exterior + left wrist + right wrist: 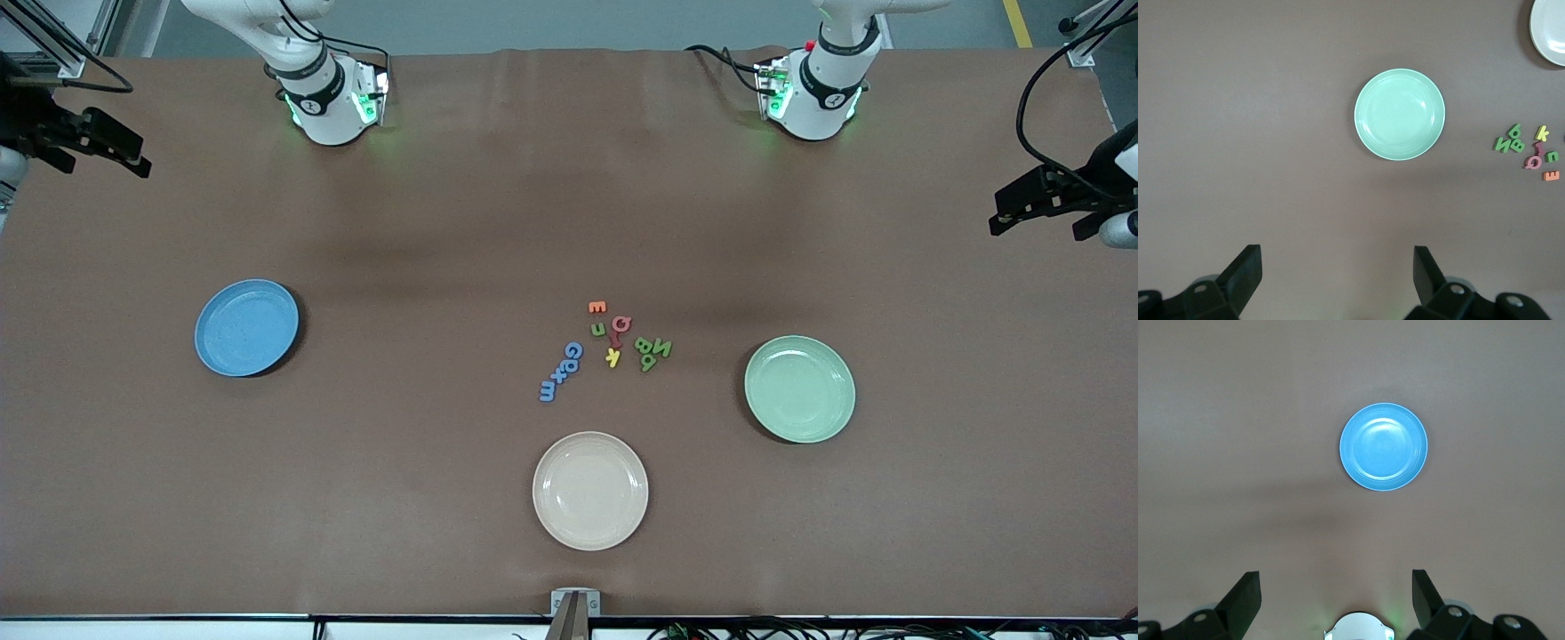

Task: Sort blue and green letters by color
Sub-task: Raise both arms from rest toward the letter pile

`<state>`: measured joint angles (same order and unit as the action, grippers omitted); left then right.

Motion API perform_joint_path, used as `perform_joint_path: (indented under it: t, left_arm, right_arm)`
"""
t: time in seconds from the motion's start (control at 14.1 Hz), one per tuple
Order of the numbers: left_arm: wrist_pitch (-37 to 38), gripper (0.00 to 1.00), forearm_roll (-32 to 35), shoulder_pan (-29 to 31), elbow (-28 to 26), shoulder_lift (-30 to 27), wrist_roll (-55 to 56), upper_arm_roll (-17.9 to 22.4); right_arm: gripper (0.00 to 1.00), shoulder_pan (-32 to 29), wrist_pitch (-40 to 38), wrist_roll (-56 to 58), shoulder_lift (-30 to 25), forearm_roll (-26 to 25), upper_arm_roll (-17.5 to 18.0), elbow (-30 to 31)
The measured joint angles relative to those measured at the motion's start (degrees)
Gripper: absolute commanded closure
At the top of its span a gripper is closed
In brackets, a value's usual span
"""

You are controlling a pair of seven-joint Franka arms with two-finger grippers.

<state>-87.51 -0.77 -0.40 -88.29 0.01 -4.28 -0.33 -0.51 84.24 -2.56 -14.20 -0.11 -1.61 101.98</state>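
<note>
front view: blue letters (560,372) read g, e, x, m; both jaws open.

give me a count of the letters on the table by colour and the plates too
Blue letters: 4
Green letters: 4
Orange letter: 1
Pink letters: 2
Yellow letter: 1
Plates, blue, green, cream: 3
Total: 15

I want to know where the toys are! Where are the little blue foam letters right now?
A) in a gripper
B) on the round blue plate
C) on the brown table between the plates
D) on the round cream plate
C: the little blue foam letters lie in a row on the brown table, and the round blue plate holds nothing.
</note>
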Motion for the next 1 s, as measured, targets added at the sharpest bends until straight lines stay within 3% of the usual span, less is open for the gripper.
perform_joint_path:
  t: [0.36, 0.71, 1.0]
  left_arm:
    - [0.0, 0.0, 0.0, 0.01, 0.0, 0.0, 0.0, 0.0]
    - [0.09, 0.0, 0.0, -0.26, -0.01, 0.0, 1.9, -0.09]
    - [0.41, 0.0, -0.09, -3.89, -0.43, 1.42, 9.34, -3.22]
  right_arm:
    - [0.0, 0.01, 0.84, 0.06, -0.26, 0.0, 0.11, 0.1]
    - [0.0, 0.0, -3.17, 0.06, 6.71, 0.0, 0.05, -8.15]
    - [0.0, -0.07, -4.03, 0.06, 8.08, 0.01, -0.04, -9.26]
